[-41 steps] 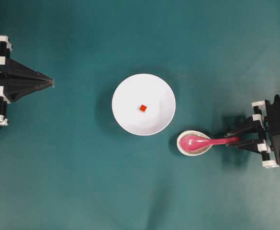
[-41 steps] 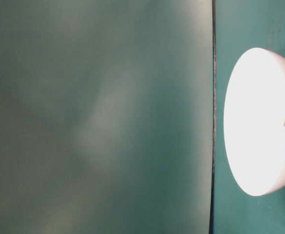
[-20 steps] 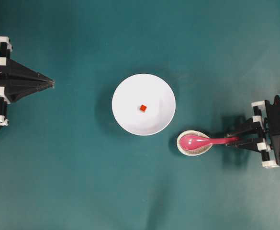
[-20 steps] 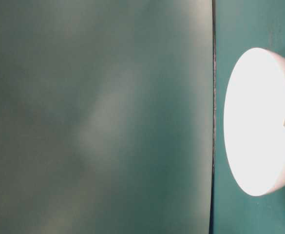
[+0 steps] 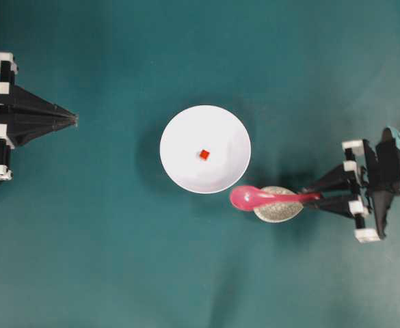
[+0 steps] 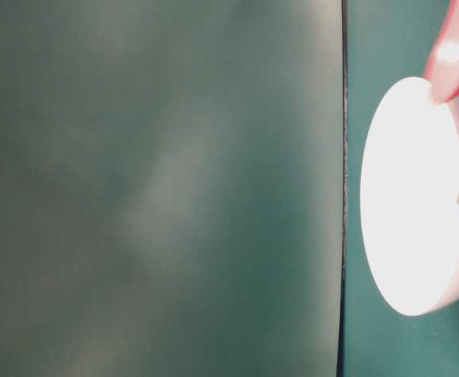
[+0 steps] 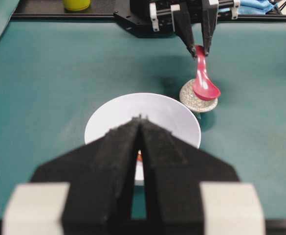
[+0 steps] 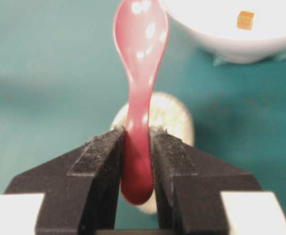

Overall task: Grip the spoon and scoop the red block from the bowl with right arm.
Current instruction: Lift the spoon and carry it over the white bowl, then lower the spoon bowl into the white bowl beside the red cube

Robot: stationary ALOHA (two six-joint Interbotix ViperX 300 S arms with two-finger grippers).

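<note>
My right gripper (image 5: 317,198) is shut on the handle end of the pink spoon (image 5: 275,198), which hangs lifted above the speckled rest. Its scoop reaches left to just outside the lower right rim of the white bowl (image 5: 186,133). The red block (image 5: 204,154) lies near the bowl's middle. In the right wrist view the spoon (image 8: 140,73) stands between the pads, with the bowl (image 8: 231,41) and block (image 8: 245,19) ahead to the right. My left gripper (image 5: 75,120) rests shut at the far left, pointing at the bowl (image 7: 167,112).
The beige speckled spoon rest (image 5: 282,213) sits on the green mat under the spoon's handle, just right of the bowl. A yellow object (image 7: 77,4) and a blue cloth (image 7: 260,6) lie beyond the table's far edge in the left wrist view.
The right gripper closed on the spoon's handle, lifted the spoon off the rest and carried it left toward the bowl. The left arm has not moved.
</note>
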